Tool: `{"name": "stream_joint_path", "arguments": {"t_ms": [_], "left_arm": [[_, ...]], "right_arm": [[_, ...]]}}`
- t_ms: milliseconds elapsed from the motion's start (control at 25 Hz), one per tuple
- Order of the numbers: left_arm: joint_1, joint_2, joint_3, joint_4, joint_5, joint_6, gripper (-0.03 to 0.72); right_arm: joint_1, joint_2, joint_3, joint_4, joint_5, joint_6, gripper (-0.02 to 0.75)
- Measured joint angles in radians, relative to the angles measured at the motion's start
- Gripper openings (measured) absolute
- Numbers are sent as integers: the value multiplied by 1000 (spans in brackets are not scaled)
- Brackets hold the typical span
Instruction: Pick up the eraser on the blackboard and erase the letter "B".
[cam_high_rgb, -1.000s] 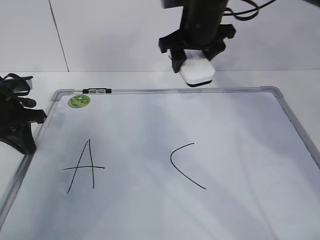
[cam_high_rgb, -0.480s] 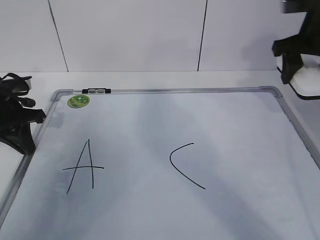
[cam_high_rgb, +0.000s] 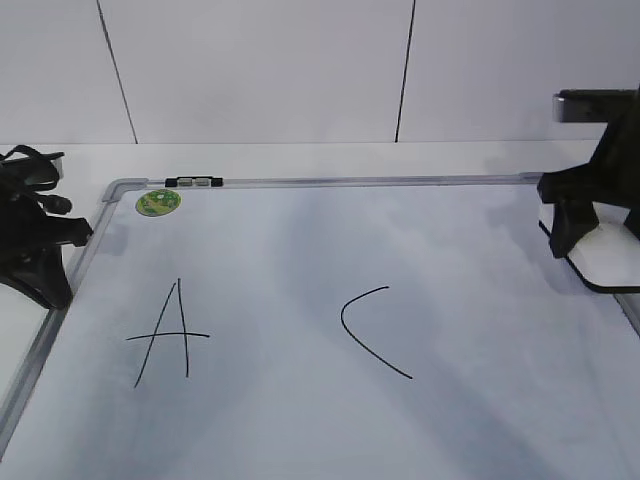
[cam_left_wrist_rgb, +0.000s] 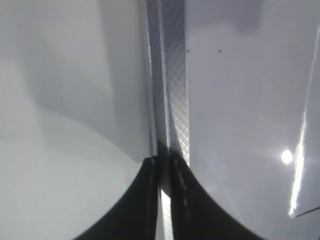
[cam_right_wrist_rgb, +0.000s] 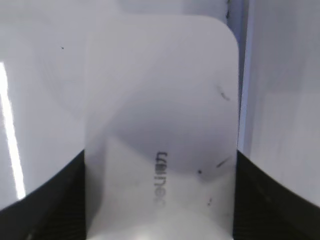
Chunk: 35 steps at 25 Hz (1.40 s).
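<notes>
Left to right: the black left hand (cam_left_wrist_rgb: 162, 200) is pinched shut over the big white blackboard's grey metal frame (cam_left_wrist_rgb: 170, 90), seen only up close. The black right hand (cam_high_rgb: 600, 235) grips the white plastic eraser (cam_right_wrist_rgb: 160, 135) at the board's right edge, partly cut off.

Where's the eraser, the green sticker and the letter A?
eraser (cam_right_wrist_rgb: 160, 125), right wrist view, middle of its white top.
green sticker (cam_high_rgb: 158, 202), exterior view, its centre.
letter A (cam_high_rgb: 185, 337), exterior view, on its crossbar.
</notes>
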Motion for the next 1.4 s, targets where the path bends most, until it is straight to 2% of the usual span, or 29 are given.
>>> {"name": "stream_joint_path", "arguments": {"t_ms": [200, 400, 1000, 1400], "left_arm": [[0, 0, 0, -6, 2, 0, 18], [0, 0, 0, -7, 2, 0, 17], [0, 1, 0, -16, 2, 2, 17], [0, 1, 0, -16, 3, 4, 17]], "right_arm": [[0, -7, 112, -27, -156, -19, 547], [0, -5, 128, -61, -237, -23, 547], [-47, 66, 128, -93, -270, 19, 547], [-48, 85, 128, -19, -290, -30, 547]]}}
